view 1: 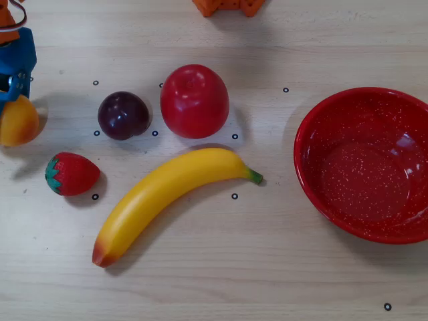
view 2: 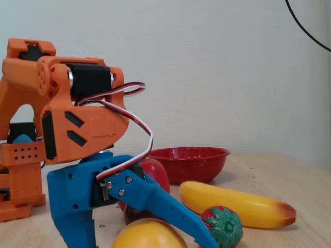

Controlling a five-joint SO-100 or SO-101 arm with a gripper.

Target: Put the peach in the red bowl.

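My arm is folded low, orange upper links bent fwd over the blue tool. Tool jaws are spread partway, one finger angled down-right, tips nr the bench.

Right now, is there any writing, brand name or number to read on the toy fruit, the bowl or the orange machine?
None: no readable text in either view.
The small black ring marks on the wooden table are plain circles, not letters.
The white flecks in the speckled red bowl are only a pattern.
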